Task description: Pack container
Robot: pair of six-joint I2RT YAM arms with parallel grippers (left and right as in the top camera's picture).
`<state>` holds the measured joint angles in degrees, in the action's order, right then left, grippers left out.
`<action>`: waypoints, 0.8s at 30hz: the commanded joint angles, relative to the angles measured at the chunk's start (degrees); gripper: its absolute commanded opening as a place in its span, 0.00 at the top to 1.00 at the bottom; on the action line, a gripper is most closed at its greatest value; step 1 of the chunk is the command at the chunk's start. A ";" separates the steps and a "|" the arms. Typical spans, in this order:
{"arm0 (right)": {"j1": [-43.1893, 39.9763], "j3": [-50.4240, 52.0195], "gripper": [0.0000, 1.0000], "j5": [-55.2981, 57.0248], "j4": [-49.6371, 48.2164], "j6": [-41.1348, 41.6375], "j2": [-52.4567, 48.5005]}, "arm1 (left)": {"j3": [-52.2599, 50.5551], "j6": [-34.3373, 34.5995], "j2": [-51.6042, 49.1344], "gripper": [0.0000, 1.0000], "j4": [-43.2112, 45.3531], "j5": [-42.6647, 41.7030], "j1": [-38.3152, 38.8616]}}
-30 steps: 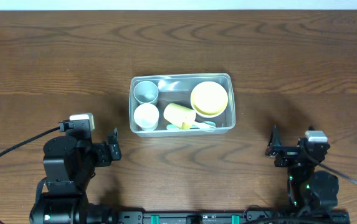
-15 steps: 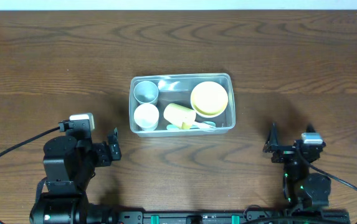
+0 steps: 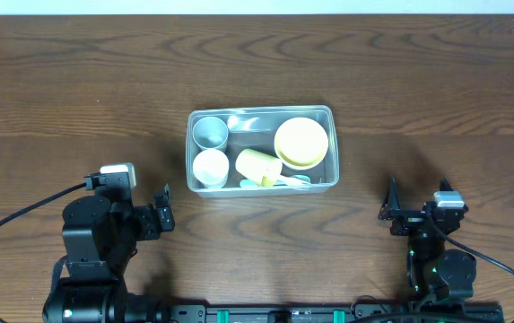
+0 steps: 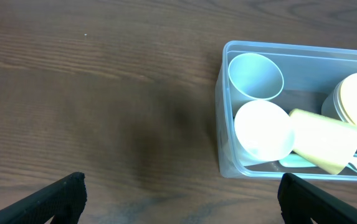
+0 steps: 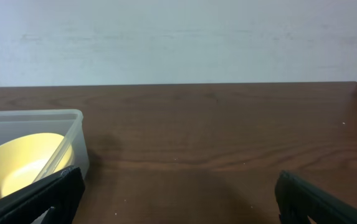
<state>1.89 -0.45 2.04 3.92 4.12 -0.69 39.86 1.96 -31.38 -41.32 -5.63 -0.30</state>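
Note:
The clear rectangular container (image 3: 334, 144) sits at the middle of the table. It holds a grey-blue cup (image 3: 210, 132), a white cup (image 3: 209, 167), a yellow cup on its side (image 3: 257, 166), stacked yellow bowls (image 3: 300, 142) and pale utensils. The left wrist view shows its left end (image 4: 220, 118); the right wrist view shows a corner (image 5: 78, 143). My left gripper (image 3: 162, 218) is open and empty, near the front left, apart from the container. My right gripper (image 3: 393, 208) is open and empty at the front right.
The wooden table (image 3: 77, 90) stretches around the container. A pale wall (image 5: 178, 37) stands beyond the far edge. Black cables (image 3: 14, 220) run by the left arm base.
The right arm has shifted slightly left and lowered a little near the front edge. The left arm and the container's contents have not moved.

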 commanded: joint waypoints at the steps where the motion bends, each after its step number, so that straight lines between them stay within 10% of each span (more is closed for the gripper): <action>1: -0.37 0.15 0.01 -0.15 0.17 0.96 0.35 | 0.00 0.90 0.02 0.02 0.20 0.04 0.00; 24: -0.37 0.15 0.01 -0.15 0.17 0.96 0.35 | -2.05 0.17 4.50 0.02 -6.21 0.92 0.00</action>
<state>1.89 -0.45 2.04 3.92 4.12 -0.69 39.59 1.89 -29.93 -45.69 -5.58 -0.30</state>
